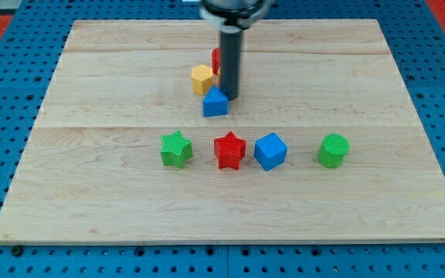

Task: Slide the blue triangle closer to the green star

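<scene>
The blue triangle (215, 102) lies near the board's middle, a little toward the view's top. The green star (176, 149) lies below it and to the left, well apart from it. My tip (230, 95) is at the lower end of the dark rod, right against the blue triangle's upper right side. Whether it touches the block I cannot tell.
A yellow block (202, 79) sits just up-left of the blue triangle. A red block (216, 59) is partly hidden behind the rod. A red star (229, 150), a blue cube (270, 150) and a green cylinder (333, 150) stand in a row right of the green star.
</scene>
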Available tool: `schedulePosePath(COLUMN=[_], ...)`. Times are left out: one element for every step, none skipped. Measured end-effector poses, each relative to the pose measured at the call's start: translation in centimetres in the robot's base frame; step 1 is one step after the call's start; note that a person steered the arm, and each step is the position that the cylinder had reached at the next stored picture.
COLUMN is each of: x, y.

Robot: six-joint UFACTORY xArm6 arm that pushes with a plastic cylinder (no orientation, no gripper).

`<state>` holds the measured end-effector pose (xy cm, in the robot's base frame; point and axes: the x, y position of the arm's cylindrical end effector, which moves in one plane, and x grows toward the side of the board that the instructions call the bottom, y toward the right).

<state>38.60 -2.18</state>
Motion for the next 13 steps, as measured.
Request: schedulePosePath(x=[0.5, 1.3, 2.0, 2.6, 3.1, 3.6, 4.0, -0.2, 2.0, 4.7, 4.8, 4.9, 5.8], y=[-5.0, -0.1, 2.1, 0.4, -0.9, -4.8, -9.1, -8.5, -11.8, -12.1, -12.6, -13.6, -13.6])
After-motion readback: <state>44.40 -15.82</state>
